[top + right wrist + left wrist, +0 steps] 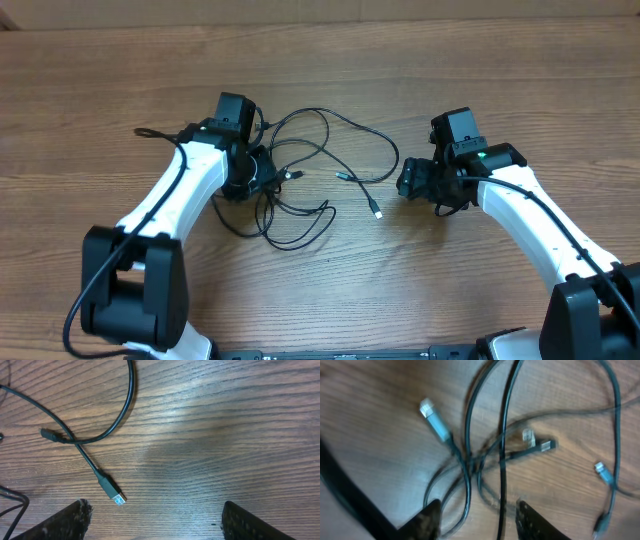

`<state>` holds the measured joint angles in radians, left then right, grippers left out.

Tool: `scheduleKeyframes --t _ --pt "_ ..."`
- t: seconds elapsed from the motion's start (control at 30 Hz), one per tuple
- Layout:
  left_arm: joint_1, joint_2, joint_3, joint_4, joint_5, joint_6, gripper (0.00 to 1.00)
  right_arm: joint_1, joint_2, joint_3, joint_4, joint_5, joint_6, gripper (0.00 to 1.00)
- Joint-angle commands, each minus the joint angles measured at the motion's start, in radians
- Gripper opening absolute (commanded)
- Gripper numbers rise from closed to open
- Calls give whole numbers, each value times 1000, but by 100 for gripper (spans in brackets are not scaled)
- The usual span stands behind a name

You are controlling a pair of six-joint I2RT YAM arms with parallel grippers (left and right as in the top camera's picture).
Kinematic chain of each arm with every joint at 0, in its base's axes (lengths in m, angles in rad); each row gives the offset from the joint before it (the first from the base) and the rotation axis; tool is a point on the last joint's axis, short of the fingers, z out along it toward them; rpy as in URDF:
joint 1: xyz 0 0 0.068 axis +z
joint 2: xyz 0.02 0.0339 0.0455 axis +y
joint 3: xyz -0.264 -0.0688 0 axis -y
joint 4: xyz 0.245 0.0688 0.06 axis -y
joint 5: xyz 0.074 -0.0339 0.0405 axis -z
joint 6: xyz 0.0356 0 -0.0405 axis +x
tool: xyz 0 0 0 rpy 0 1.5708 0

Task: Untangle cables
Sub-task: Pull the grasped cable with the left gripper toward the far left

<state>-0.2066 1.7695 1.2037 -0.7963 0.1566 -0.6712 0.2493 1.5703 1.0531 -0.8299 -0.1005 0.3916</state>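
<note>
The cables are thin black cords lying in a loose tangle on the wooden table between the two arms. My left gripper is open at the tangle's left side; in the left wrist view several strands run between its fingertips, with silver-tipped plugs nearby. My right gripper is open and empty to the right of the tangle. In the right wrist view a USB plug end lies just ahead of the left finger, not touched.
The wooden table runs across the whole view. A thicker black arm cable trails left of the left arm. A loose plug end lies on the table below the tangle's right loop.
</note>
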Motion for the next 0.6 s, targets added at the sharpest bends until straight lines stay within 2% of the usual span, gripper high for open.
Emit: scheduleKeyframes --t 0.0,0.03,0.2,0.43,0.57 --pt "3 16 0 75 24 -32 12 -4 -6 -4 3 -3 0 82" --pt "3 14 11 92 30 -32 4 -4 -6 -4 1 -3 0 82" --pt "6 -11 185 71 28 58 4 -4 -6 -4 -13 -2 -1 82" --pt "6 -39 665 -104 52 189 4 -4 -6 -4 -14 -2 0 82" --pt "6 -39 945 -197 99 193 4 -4 -6 -4 -13 -2 0 82"
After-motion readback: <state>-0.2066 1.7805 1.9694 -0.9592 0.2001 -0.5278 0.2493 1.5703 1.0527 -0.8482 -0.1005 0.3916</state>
